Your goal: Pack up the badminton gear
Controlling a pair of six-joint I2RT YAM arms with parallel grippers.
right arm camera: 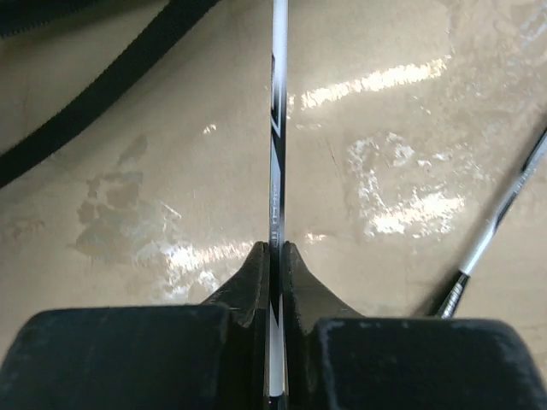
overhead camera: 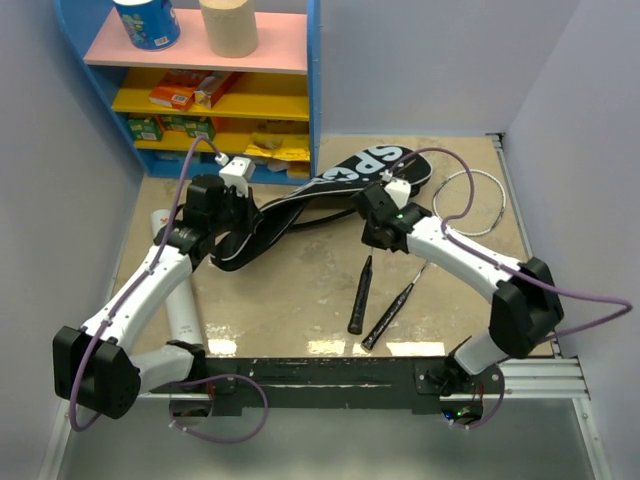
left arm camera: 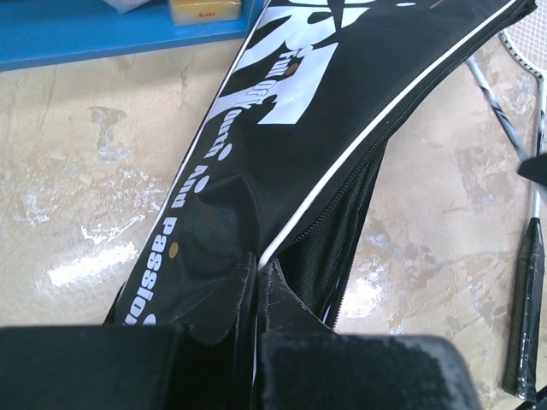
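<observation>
- One white tube (overhead camera: 185, 312) lies along the left edge of the table (overhead camera: 290, 300), partly under the left arm.
- Left gripper (left arm camera: 256, 272) is pinched tight on the edge of the black bag (left arm camera: 325, 111) beside its zipper; the bag stretches from mid-table toward the far edge.
- Right gripper (right arm camera: 275, 256) is clamped narrowly on the thin shaft of one racket (overhead camera: 360, 295), near the table's middle.
- Second racket (overhead camera: 392, 312) lies just right of it, its head near the right edge.

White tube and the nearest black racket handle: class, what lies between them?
Only bare table between the white tube and the racket handle, in the top view.
</observation>
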